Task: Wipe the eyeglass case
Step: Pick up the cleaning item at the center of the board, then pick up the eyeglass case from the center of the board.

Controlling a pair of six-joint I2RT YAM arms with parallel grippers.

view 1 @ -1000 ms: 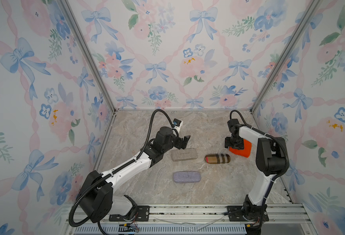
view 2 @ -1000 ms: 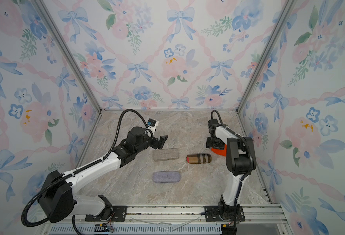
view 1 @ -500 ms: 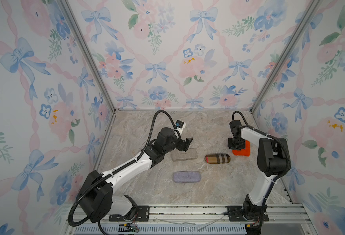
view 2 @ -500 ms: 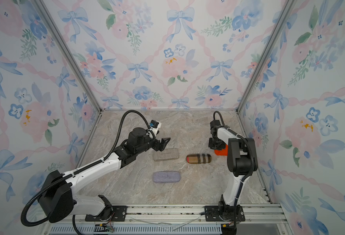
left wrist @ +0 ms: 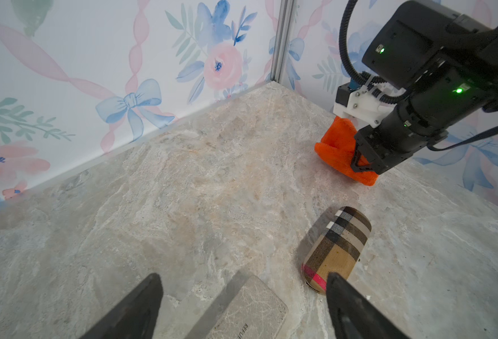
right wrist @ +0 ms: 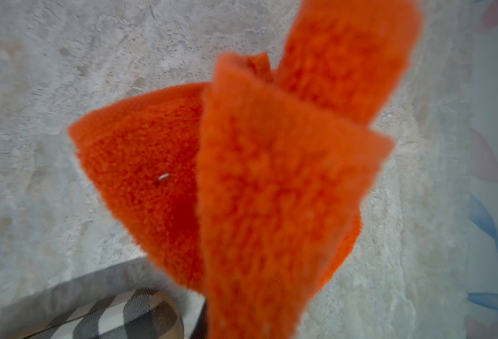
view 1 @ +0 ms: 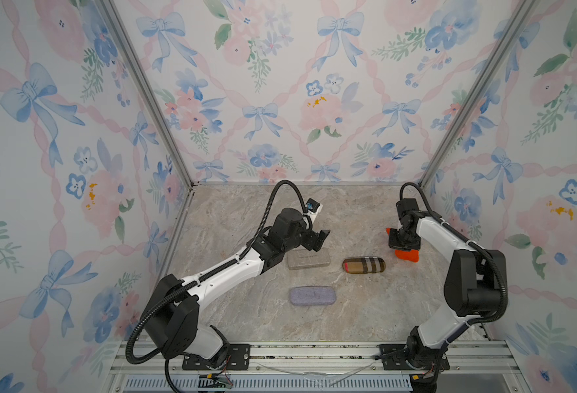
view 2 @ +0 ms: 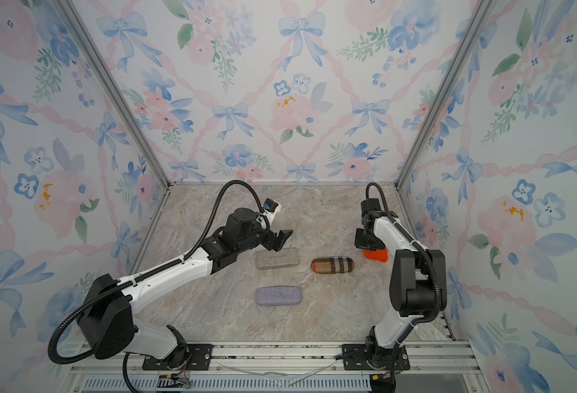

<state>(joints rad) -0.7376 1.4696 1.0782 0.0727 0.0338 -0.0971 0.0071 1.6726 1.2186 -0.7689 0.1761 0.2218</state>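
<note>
Cloth now in right end effector

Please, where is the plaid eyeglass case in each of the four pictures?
In a top view: plaid case between grey case and orange cloth.
In a top view: the same spot.
Left wrist: it lies nearer than the cloth.
Right wrist: at the picture's edge, partly cut off.
Shared landmark: the orange cloth.
</note>
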